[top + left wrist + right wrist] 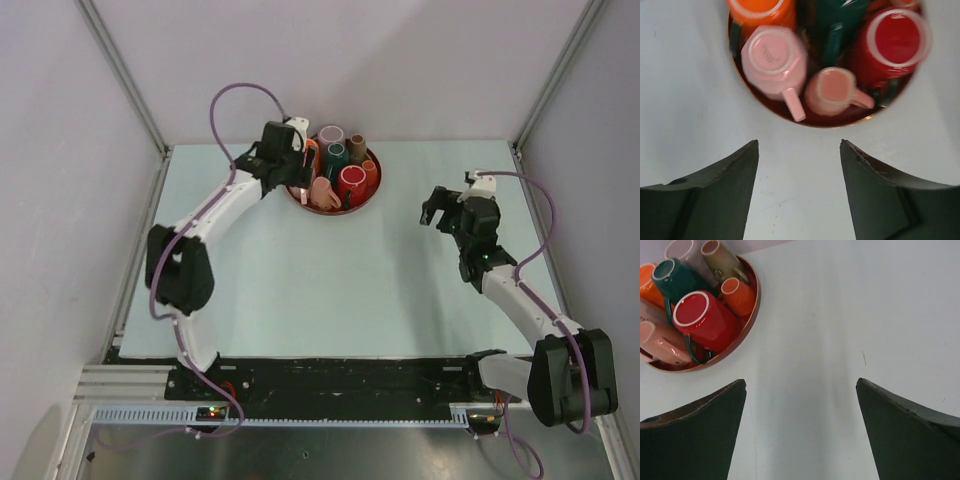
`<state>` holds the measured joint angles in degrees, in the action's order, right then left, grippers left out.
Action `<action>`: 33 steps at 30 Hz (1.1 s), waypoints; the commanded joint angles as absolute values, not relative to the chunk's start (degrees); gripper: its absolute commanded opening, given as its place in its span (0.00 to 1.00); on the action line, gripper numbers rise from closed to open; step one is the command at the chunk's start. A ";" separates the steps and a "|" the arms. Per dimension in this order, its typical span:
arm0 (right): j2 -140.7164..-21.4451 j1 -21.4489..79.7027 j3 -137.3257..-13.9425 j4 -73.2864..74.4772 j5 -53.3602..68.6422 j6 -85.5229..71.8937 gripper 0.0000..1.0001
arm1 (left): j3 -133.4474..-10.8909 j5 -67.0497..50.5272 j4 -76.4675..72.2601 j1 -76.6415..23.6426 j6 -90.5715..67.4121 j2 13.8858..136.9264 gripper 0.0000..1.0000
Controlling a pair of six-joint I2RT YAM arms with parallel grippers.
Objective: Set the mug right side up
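The base-up pink mug (772,59) lies just ahead of the empty, parted left gripper (799,146), its handle pointing toward it, while the right gripper (801,380), also spread, sits well apart.

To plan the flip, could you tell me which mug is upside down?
The pale pink mug: its stamped base faces up, and the red mug is base-up too.
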<state>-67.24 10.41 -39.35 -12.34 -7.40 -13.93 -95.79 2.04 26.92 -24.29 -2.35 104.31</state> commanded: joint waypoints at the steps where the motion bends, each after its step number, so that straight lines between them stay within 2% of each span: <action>1: -65.47 12.75 -41.53 -9.33 -11.22 -14.49 0.97 | -100.05 13.43 26.50 -23.07 -10.93 111.39 0.68; 11: -65.52 14.47 -41.57 -4.43 -14.21 -13.69 0.98 | -108.13 10.48 25.93 -23.10 -12.32 124.35 0.66; 13: -65.47 14.47 -41.57 -3.61 -14.76 -13.60 0.98 | -109.74 10.62 26.02 -23.16 -12.44 126.34 0.61; 17: -64.54 14.42 -41.56 -3.18 -15.58 -12.99 0.98 | -109.75 12.16 26.88 -23.10 -13.58 128.22 0.46; 26: -62.67 14.07 -41.57 -5.65 -15.26 -10.87 0.99 | -111.07 15.00 28.64 -22.92 -12.99 131.08 0.36; 28: -62.58 14.11 -41.57 -6.20 -15.02 -10.54 0.99 | -111.61 14.67 29.49 -22.65 -13.68 131.45 0.25; 30: -62.29 14.16 -41.57 -6.58 -14.48 -10.26 0.99 | -111.49 13.69 30.14 -22.12 -14.54 130.99 0.09; 33: -61.75 14.21 -42.06 -6.32 -12.69 -10.30 0.99 | -110.40 12.01 30.61 -20.89 -15.96 128.87 0.01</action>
